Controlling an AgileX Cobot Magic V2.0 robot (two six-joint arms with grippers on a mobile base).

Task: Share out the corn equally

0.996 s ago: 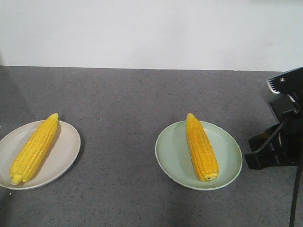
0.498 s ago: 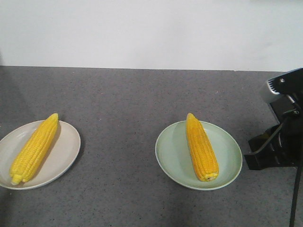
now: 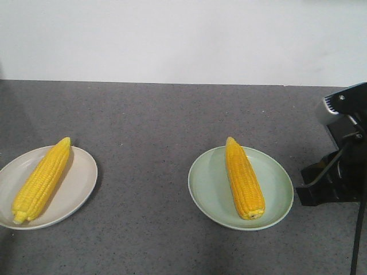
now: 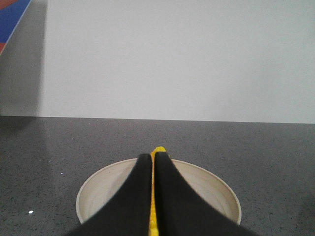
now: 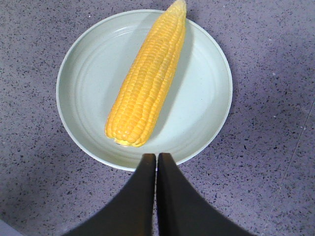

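Where plates sit, one corn cob (image 3: 40,180) each; second cob (image 3: 244,178)

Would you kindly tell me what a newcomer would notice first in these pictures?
Two bright yellow corn cobs stand out against the grey table: one cob on the beige plate at left, another cob on the pale green plate at right. Each plate holds one.

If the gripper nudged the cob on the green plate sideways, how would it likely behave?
The corn cob is round and tapered, so it would probably roll, curving toward its tip. The green plate has a raised rim, likely stopping it. It looks stiff, not floppy.
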